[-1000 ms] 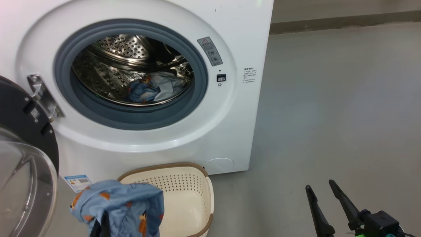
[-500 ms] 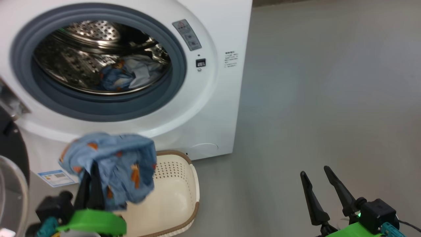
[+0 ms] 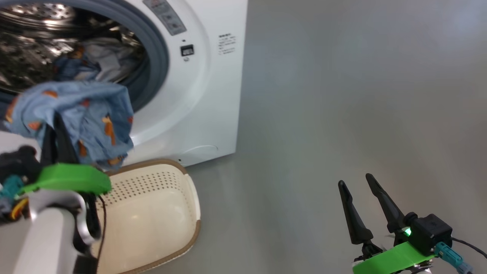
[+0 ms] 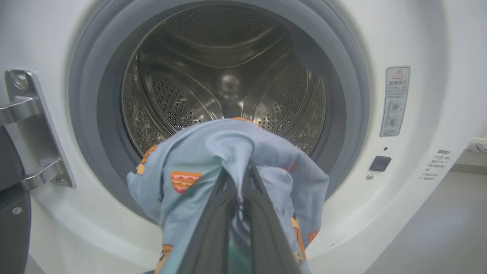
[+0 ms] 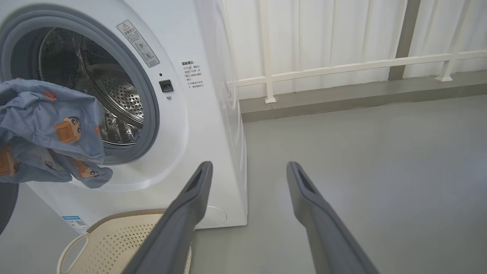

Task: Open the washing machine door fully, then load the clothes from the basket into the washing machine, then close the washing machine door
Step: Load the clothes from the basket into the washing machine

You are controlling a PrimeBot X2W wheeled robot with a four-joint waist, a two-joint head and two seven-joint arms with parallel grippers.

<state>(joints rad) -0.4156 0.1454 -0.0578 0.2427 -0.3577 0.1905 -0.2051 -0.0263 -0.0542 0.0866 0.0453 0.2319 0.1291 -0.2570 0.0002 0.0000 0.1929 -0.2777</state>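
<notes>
A: Nearest you, what was the left gripper (image 4: 239, 177) doing?
B: Your left fingers were clamped together on the blue garment (image 3: 87, 110). It was bunched over the tips and drooped down both sides, so its length ran downward. Your fingers pointed straight at the mouth of the drum (image 4: 228, 87), and the cloth hung in front of the grey seal (image 4: 346, 114), outside it.
A: And the right gripper (image 3: 354, 180)?
B: Yours stood with its jaws wide apart above the floor (image 3: 342, 95), well away from the machine, tips aimed away from you.
A: The basket (image 3: 152, 182)?
B: It sat upright on the floor under the garment, just beside the foot of the washing machine (image 3: 198, 114). I couldn't tell which way its long side ran.
A: Farther in?
B: The washing machine door (image 4: 9, 228) stood swung out on its hinge (image 4: 38, 125) at your left, and more clothes (image 3: 95, 57) lay heaped low in the drum
</notes>
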